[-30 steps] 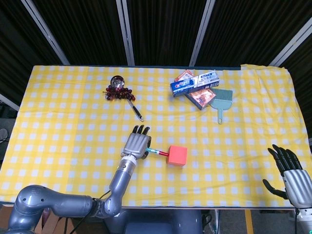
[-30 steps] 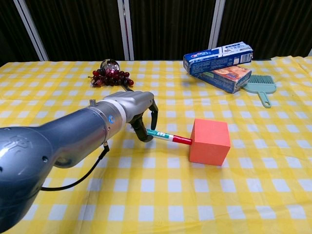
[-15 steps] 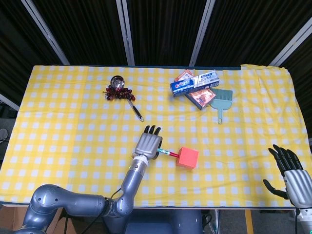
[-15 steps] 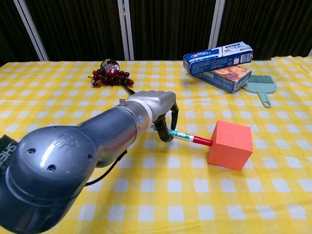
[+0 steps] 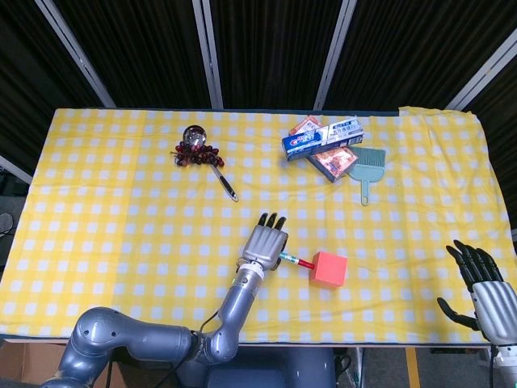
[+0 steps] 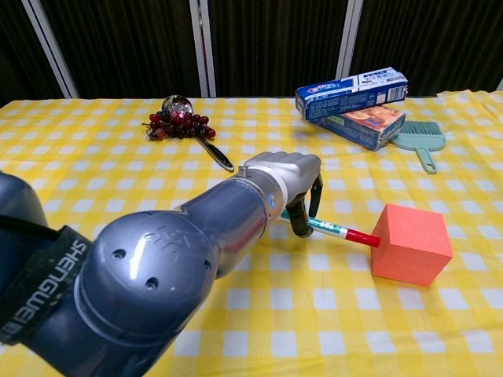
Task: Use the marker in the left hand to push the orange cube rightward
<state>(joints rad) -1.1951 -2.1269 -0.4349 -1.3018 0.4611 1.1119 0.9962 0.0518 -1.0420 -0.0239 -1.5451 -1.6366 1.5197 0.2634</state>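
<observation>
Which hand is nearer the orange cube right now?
Left. The left hand holds the marker just left of the orange cube, tip at its face. The right hand sits far right at the table edge.

Bright, even light; perhaps slight softness.

1. The desk (image 5: 97, 242) wears a yellow-and-white checked cloth.
2. On it: an orange cube (image 5: 328, 268) near the front edge, and a ladle (image 5: 207, 153) with grapes (image 5: 194, 155) at the back left.
3. At the back right, a toothpaste box (image 5: 321, 138) lies on a snack packet (image 5: 333, 160), with a teal brush (image 5: 369, 167) just beside them.
</observation>
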